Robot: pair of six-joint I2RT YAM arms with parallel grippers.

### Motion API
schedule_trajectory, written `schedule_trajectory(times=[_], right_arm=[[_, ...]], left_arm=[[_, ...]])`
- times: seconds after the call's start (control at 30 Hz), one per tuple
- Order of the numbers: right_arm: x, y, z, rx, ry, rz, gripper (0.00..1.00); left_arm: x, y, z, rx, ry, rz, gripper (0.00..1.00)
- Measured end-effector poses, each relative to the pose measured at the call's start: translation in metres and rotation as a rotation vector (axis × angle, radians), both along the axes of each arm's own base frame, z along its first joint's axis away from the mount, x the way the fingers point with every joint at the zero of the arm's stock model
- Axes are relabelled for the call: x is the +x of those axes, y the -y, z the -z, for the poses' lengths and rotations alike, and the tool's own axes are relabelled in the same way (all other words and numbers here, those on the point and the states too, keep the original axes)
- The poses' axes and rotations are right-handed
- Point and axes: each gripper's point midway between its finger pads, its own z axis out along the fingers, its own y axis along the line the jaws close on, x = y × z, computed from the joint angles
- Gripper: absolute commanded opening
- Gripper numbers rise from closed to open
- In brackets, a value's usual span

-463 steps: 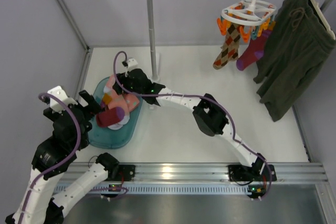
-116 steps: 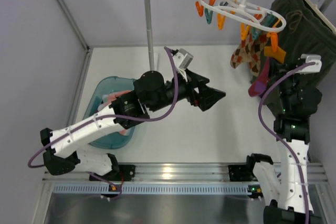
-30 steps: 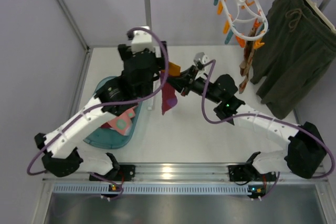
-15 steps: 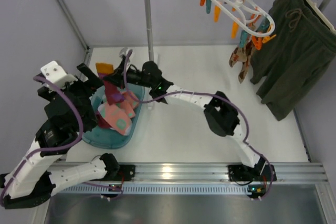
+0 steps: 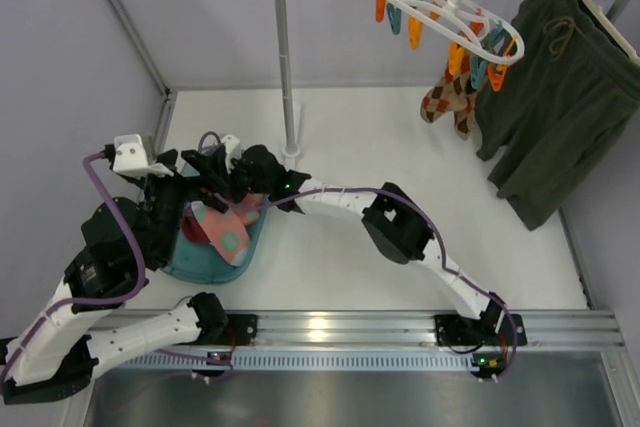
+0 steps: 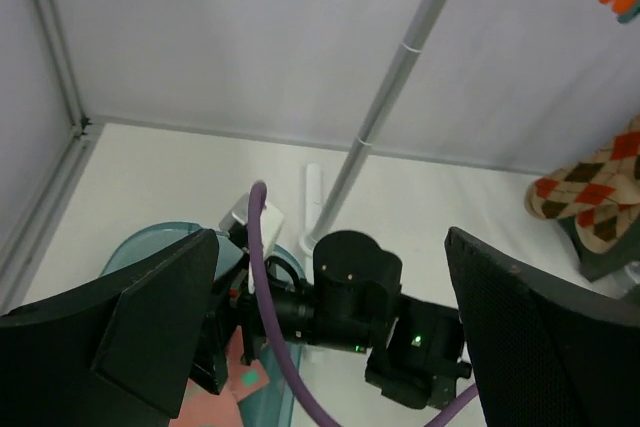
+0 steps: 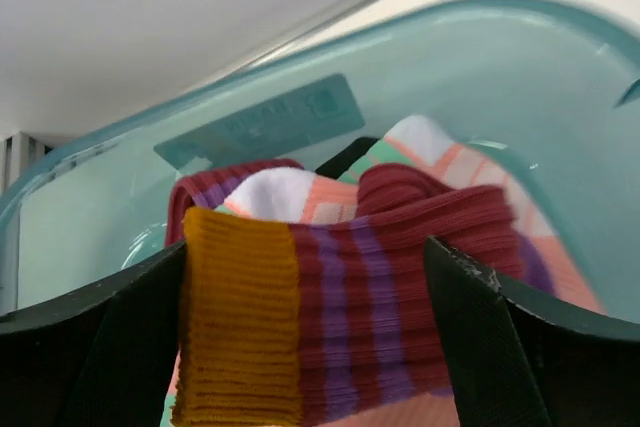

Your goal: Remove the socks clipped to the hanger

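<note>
Distance is what the coming move turns on. The argyle sock (image 5: pixel 445 97), one or perhaps a pair, hangs clipped to the hanger (image 5: pixel 440 9) at the far right, just left of the olive garment (image 5: pixel 560 97). Its long axis points down toward the surface (image 5: pixel 520 267). Both end effectors sit at the left by the teal basin (image 5: pixel 180 259), well apart from it.

The right end effector (image 7: pixel 305 337) is stretched across over the basin with its jaws apart. A maroon striped sock (image 7: pixel 390 297) lies between them on the pile of socks inside. The left end effector (image 6: pixel 345 332) hovers above the basin's far side, jaws spread wide and holding nothing.

Judging by the bases, the right arm stands on the hanger's side, so reaching back to the far right probably suits it better.
</note>
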Motion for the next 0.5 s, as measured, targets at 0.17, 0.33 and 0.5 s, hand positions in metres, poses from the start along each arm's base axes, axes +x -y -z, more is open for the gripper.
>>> schedule_trajectory(times=[0.17,0.33,0.5], right_arm=[[0.000,0.035,-0.082,0.034,0.066,0.024,0.99],[0.004,0.134,-0.180,0.118,0.147,0.115,0.99],[0.024,0.305,-0.194,0.121,0.179,0.421,0.99]], left_arm=[[-0.001,0.021,0.005,-0.017,-0.006,0.098,0.99],[-0.006,0.039,0.002,-0.060,-0.001,0.196,0.99],[-0.008,0.048,0.005,-0.061,-0.005,0.243,0.99]])
